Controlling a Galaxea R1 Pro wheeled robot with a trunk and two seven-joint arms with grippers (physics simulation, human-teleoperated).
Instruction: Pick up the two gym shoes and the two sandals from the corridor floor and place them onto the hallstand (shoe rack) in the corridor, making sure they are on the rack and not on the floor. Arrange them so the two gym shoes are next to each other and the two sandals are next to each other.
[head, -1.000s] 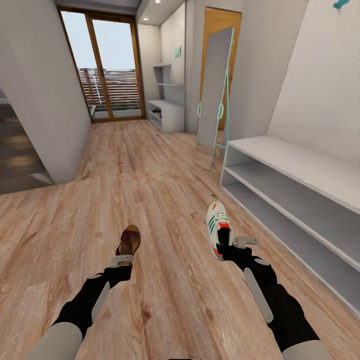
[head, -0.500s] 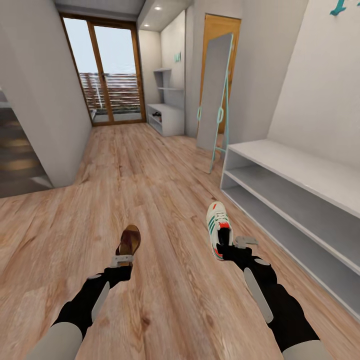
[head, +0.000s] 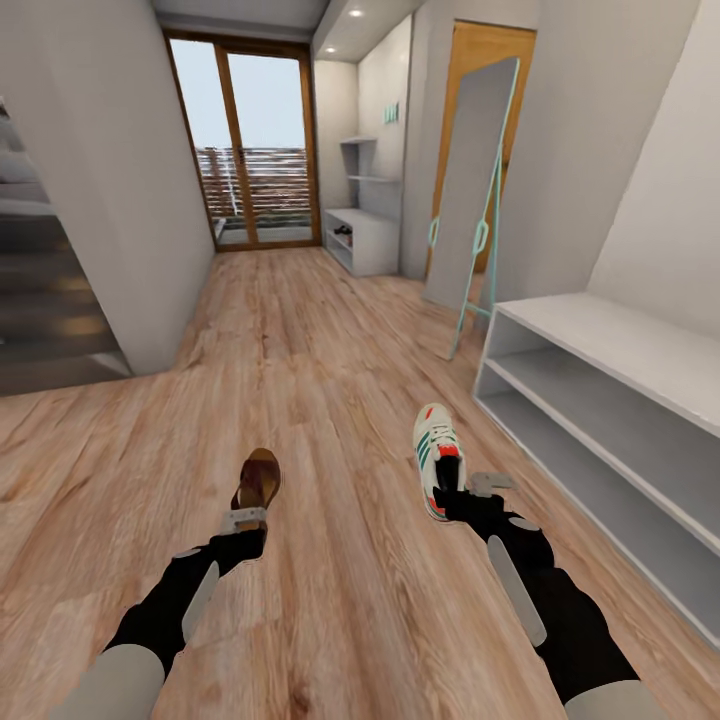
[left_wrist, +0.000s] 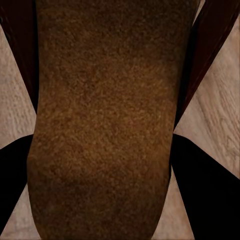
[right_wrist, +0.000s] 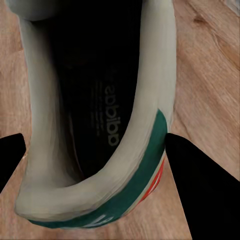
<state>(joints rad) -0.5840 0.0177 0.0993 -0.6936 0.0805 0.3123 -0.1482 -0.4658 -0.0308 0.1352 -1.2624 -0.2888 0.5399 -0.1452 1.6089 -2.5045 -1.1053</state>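
Wood-plank corridor floor (head: 320, 340) runs wide and bare from the robot toward a glass door (head: 255, 150) at the far end, bounded on the left by a grey wall corner (head: 130, 200) and on the right by a plain white two-bay bench (head: 610, 400) whose front edge lies close beside the right arm. A tall mirror (head: 470, 190) on a teal frame leans against the right wall beyond that bench. Farther down, by the door, stands the hallstand (head: 365, 240) with stepped shelves above it; something small and dark sits in one of its bays, too small to name.

Both arms reach forward and low, roughly parallel and well apart, with open floor between them.

Right gripper (head: 448, 490) is clamped on the heel of a gym shoe (head: 438, 460), held above the floor with its toe pointing away; the right wrist view looks into the shoe's dark opening (right_wrist: 100, 100), a black finger at either side of the heel. Left gripper (head: 248, 518) is closed on the heel end of a sandal (head: 258, 480), also off the floor, its brown insole (left_wrist: 105, 120) between the two dark fingers.
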